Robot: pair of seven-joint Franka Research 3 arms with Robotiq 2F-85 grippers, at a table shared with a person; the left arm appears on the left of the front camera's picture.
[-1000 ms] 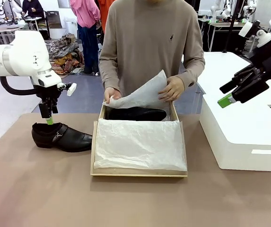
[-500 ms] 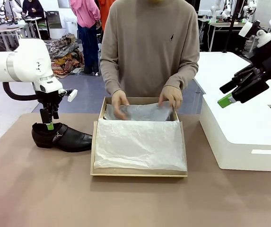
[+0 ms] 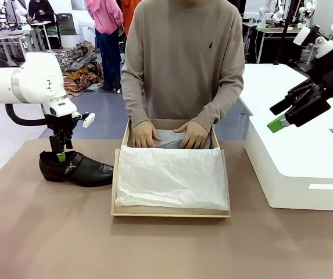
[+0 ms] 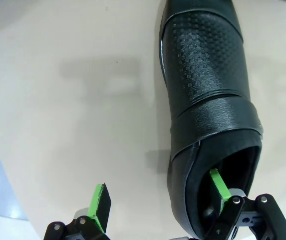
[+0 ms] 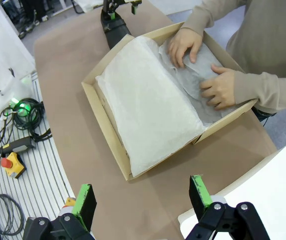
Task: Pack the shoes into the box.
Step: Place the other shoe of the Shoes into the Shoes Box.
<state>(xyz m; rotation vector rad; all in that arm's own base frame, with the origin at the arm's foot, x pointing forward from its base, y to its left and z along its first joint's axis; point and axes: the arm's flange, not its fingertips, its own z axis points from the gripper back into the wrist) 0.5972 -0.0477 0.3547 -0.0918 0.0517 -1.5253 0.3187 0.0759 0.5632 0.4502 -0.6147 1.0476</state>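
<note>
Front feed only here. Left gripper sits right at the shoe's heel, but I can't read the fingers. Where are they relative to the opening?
Observer: In the left wrist view, the left gripper straddles the collar of the shoe near the heel. One finger is inside the opening, the other outside over the bare table.
Operator: Clamped?
Observer: No. The jaws are open, and the outside finger stands well clear of the leather.
Operator: Right gripper carrying anything?
Observer: In the right wrist view, the right gripper is open with nothing between its fingers. The box lies ahead of it.
</note>
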